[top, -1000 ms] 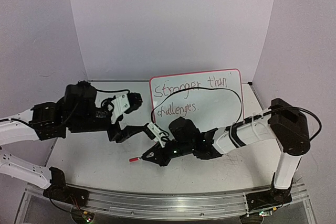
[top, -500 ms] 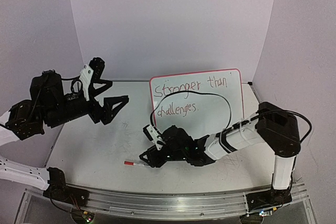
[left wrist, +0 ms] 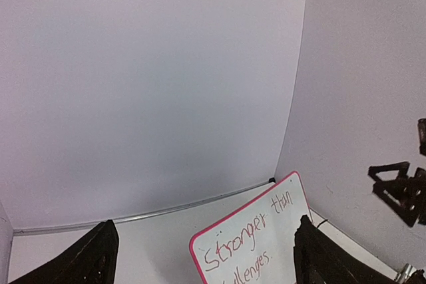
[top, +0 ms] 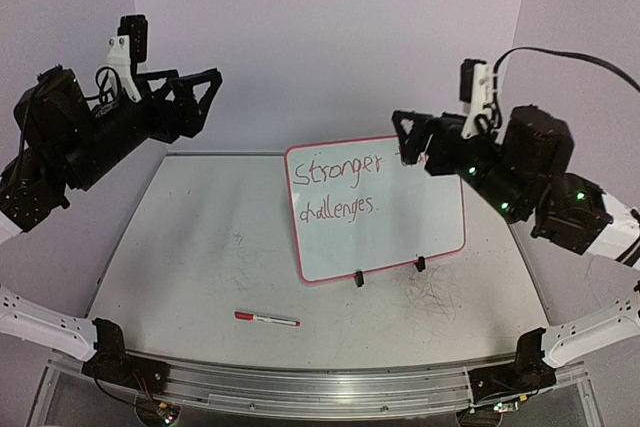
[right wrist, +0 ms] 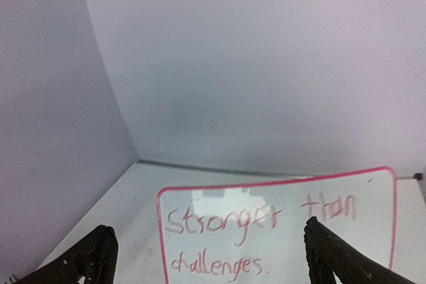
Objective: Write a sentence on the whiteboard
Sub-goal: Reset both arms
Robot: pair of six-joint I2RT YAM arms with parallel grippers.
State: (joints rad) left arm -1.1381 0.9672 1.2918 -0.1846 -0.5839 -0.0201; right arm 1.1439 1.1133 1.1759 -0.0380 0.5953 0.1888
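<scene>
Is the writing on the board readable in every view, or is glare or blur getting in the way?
Top view: the sentence is sharp, though the right fingers hide most of "than". Left wrist view: legible, second line cut by the frame's bottom edge. Right wrist view: slightly soft, a pale glare patch on the whiteboard above "Stronger", still readable.

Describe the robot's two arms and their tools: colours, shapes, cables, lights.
The left arm and right arm are bulky black near the wrist, with white lower links and black bases. The left tool and right tool each have two black triangular openwork fingers beside a white bracket. A black cable arcs over the right arm, which carries small green lights.
</scene>
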